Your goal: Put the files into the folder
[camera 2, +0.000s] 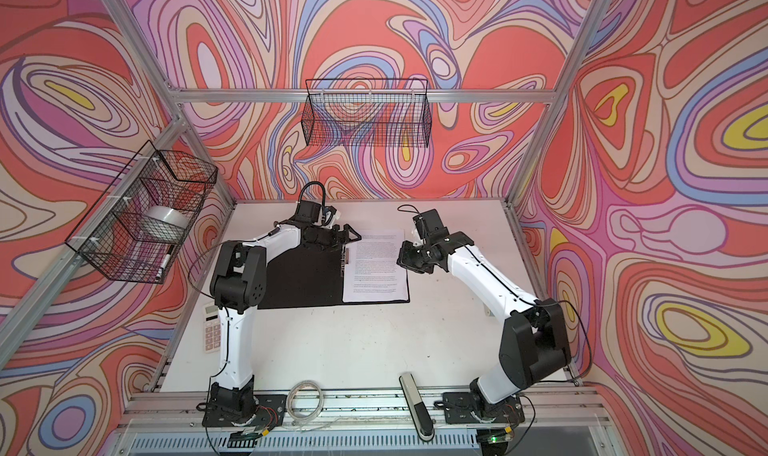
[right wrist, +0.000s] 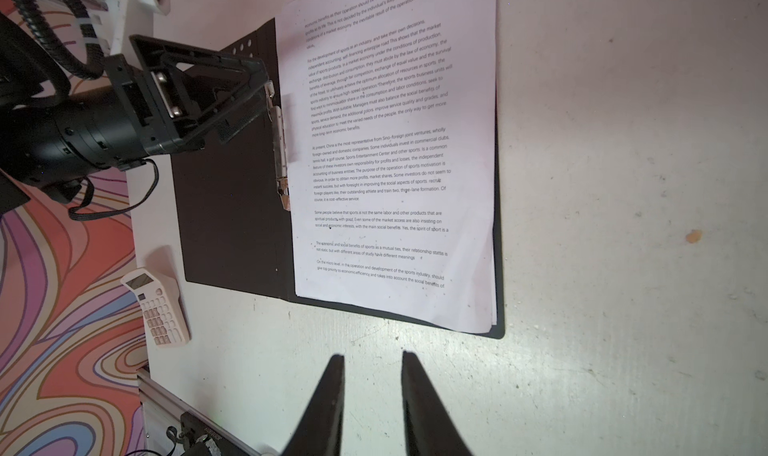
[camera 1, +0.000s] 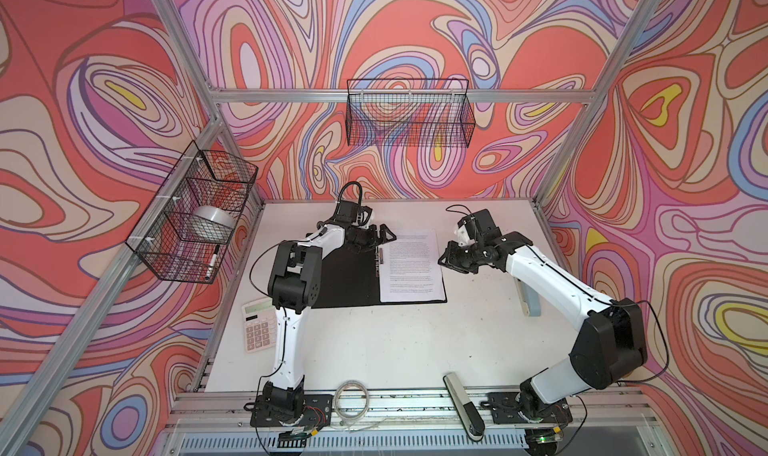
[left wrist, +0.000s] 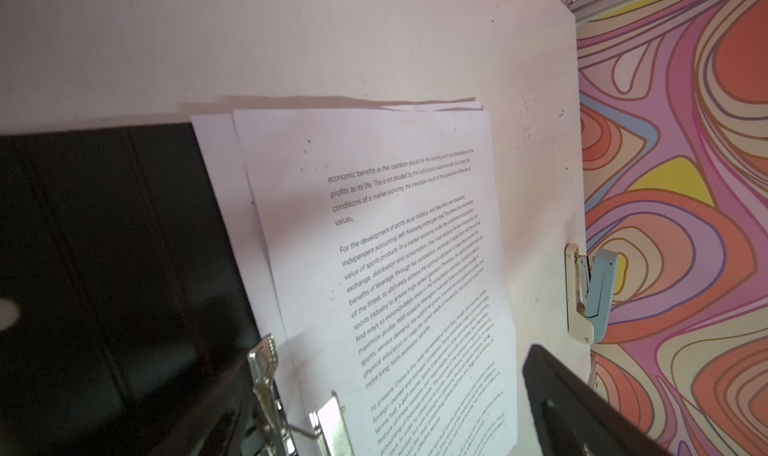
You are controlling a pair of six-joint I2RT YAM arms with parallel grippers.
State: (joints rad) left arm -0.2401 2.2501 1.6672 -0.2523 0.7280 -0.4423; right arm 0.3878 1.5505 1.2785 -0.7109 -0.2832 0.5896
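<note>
The folder (camera 1: 345,283) (camera 2: 303,283) lies open on the table in both top views, black inside up. The files (camera 1: 411,267) (camera 2: 376,267), white printed sheets, rest stacked on its right half, edges slightly fanned. Along the spine runs a metal clip (right wrist: 280,142) (left wrist: 266,375), its lever raised. My left gripper (camera 1: 380,238) (right wrist: 249,97) hovers wide open over the clip's far end, holding nothing. My right gripper (camera 1: 446,263) (right wrist: 372,356) is just off the files' right edge above bare table, its jaws a little apart with nothing between them.
A calculator (camera 1: 257,325) lies left of the folder under the left arm. A blue-white stapler (camera 1: 525,300) (left wrist: 590,296) sits by the right table edge. A cable coil (camera 1: 351,396) and a black-tipped bar (camera 1: 463,404) lie at the front rail. Wire baskets (camera 1: 195,209) hang on the walls.
</note>
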